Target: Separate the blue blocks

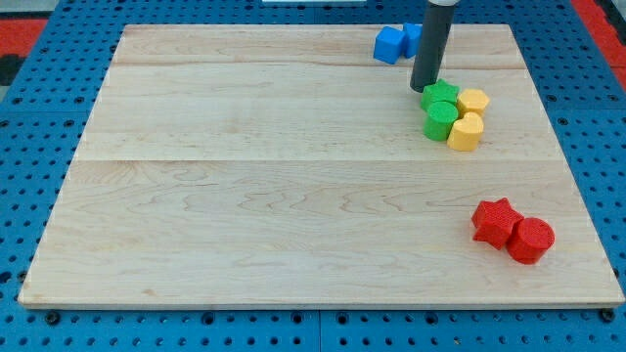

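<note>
Camera view: the wooden board (293, 196) is seen beneath my tip (424, 89), a bare rod by which nothing is held. Two touching blue blocks (397, 42) are found just upward-left; the green star (440, 95) sits just right.

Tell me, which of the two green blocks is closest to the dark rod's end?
The green star-shaped block, nearer the view's top, sits right beside my tip. The green cylinder block lies just below it, farther away.
</note>
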Motion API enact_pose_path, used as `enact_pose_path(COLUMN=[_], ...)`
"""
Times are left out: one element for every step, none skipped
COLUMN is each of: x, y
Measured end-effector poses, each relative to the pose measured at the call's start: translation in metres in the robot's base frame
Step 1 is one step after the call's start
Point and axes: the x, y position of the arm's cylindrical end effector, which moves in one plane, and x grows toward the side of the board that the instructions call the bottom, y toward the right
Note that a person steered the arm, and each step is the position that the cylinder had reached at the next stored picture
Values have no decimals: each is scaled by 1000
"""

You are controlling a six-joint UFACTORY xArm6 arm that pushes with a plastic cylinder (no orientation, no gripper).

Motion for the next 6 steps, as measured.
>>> enact_pose_path(x=[-34, -60, -114, -123, -94, -77], y=[19, 73, 65, -24, -99, -125])
